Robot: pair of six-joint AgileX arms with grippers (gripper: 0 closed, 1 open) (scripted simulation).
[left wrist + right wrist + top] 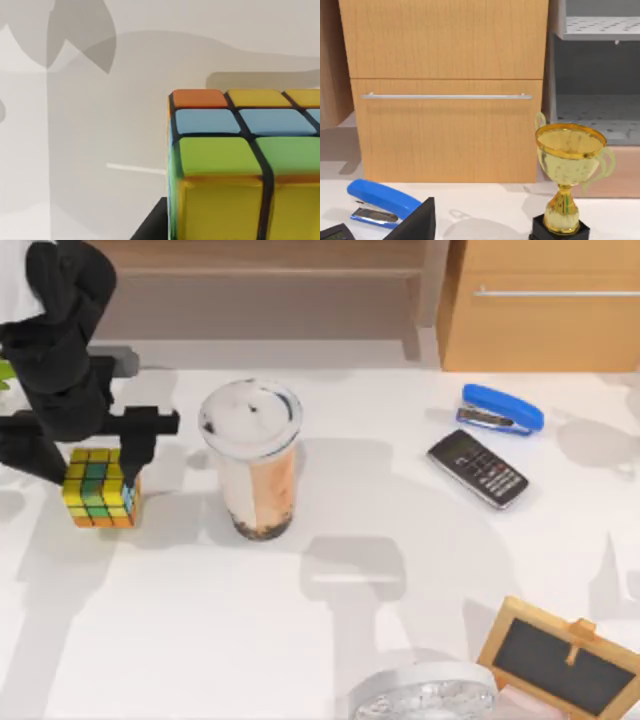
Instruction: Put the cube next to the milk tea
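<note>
- Two task things stand on the white counter (300, 640) at the top view's left: the small puzzle cube with yellow, green, orange and blue squares (100, 488) and the tall clear plastic cup of peach-orange milk tea with a white foamy lid and dark pearls at its base (252, 460).
- The cube is to the left of the cup – near it, not touching.
- My left end effector (92, 465) is at the cube, black fingers on either side of it and closed upon it; whether the cube rests on the counter or is just above it I cannot tell.
- The left wrist view has the cube (245, 165) close up, with orange, yellow, blue and green squares.
- At the right of the counter lie a blue stapler (500, 410) and a black phone (478, 468) – close together.
- A small wood-framed chalkboard (560, 660) and a round silver object (425, 695) are at the near right.
- The right wrist view faces a wooden drawer front (445, 135), with a gold trophy cup on a black base (567, 180); whether my right end effector's fingers are open I cannot tell.
</note>
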